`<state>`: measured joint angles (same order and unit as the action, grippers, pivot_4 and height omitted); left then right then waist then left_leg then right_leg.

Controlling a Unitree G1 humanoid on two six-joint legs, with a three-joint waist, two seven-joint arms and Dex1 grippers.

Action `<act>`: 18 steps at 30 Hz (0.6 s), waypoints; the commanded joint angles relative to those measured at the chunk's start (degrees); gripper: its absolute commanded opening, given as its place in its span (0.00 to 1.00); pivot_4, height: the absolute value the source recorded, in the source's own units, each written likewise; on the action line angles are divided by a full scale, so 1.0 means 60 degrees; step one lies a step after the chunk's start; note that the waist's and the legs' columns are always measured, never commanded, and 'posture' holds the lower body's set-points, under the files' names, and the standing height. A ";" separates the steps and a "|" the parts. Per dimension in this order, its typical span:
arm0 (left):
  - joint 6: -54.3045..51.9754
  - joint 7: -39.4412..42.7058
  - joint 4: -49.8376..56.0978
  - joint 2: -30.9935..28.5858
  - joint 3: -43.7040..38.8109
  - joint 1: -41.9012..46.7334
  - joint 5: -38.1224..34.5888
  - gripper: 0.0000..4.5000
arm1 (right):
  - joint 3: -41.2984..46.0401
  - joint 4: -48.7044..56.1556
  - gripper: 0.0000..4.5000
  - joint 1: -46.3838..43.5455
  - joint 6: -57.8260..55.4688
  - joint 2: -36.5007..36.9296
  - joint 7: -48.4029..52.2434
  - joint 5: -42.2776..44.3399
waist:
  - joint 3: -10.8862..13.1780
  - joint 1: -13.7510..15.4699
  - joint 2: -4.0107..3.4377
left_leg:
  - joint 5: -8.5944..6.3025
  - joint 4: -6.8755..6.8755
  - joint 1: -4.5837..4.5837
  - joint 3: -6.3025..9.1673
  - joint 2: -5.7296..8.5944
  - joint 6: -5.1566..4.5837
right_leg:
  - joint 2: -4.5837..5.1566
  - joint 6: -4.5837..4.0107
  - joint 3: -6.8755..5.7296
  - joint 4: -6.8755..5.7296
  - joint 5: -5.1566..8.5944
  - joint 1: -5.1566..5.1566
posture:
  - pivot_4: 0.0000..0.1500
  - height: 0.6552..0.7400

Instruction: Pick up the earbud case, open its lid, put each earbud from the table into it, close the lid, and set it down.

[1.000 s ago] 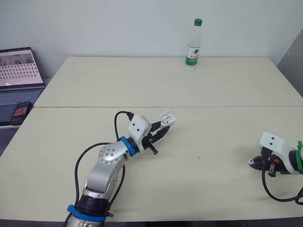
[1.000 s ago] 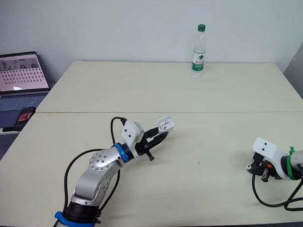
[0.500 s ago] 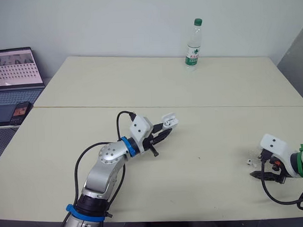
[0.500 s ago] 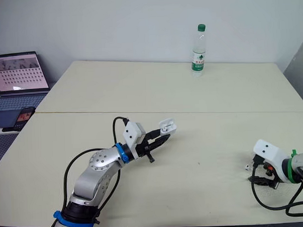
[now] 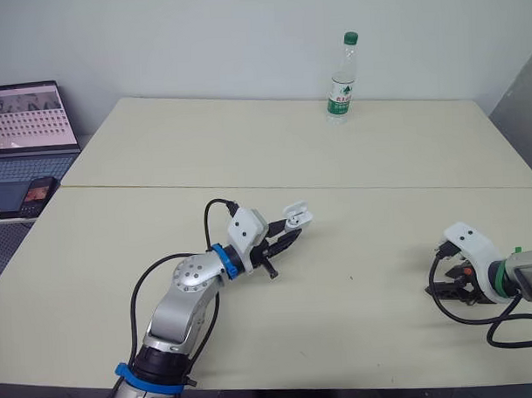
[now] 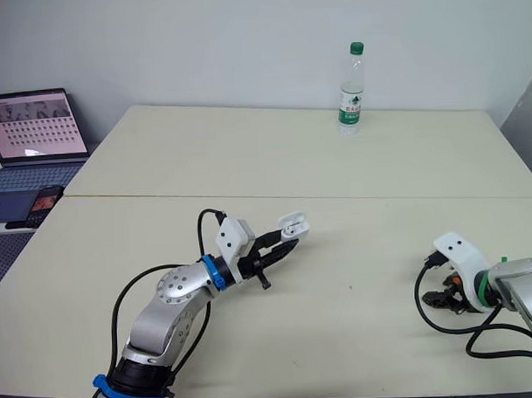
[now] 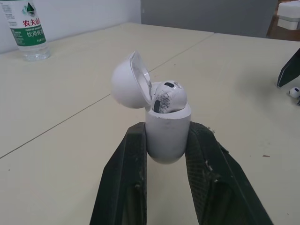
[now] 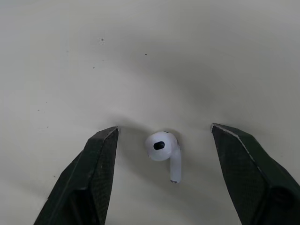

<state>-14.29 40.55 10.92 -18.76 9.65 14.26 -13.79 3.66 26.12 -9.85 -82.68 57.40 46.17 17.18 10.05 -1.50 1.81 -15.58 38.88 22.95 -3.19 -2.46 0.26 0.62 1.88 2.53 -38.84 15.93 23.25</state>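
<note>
My left gripper (image 5: 283, 236) is shut on the white earbud case (image 7: 167, 133) and holds it upright above the near table, left of centre. The case's lid (image 7: 130, 81) is flipped open, and one earbud (image 7: 169, 95) sits in the case. The other white earbud (image 8: 164, 150) lies on the table at the near right. My right gripper (image 8: 164, 127) is lowered over it, open. Its fingers (image 8: 91, 173) stand on either side of the earbud without touching it. From the head, the right gripper (image 5: 446, 288) sits low at the table's right edge.
A water bottle (image 5: 340, 78) stands at the back of the far table. An open laptop (image 5: 25, 122) and a phone (image 5: 37, 193) rest on a side surface at the left. A seam (image 5: 379, 185) joins the two tables.
My right gripper has opened from shut, leaving the earbud lying on the table, and has shifted so its fingers straddle it. The left gripper has stayed put with the case.
</note>
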 commanded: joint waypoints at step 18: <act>-0.0047 -0.0164 0.0432 0.0034 0.0025 0.0199 -0.0042 0.17 | -0.0046 0.0579 0.55 0.0285 -0.0005 0.0473 -0.0708 0.0935 | 0.0000 0.0000 0.0000 | 0.0000 0.0000 -0.0001 0.0000 -0.0002 0.0000 | -0.0003 0.0001 0.0000 -0.0002 0.0001 0.0000 | 1.00 0.95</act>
<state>-14.86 39.53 11.01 -18.66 9.68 14.42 -13.80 3.30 28.14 -8.41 -82.89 59.57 42.18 21.67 10.04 -1.50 1.81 -15.58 38.88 22.94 -3.20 -2.47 0.26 0.60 1.89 2.53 -38.85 15.93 23.25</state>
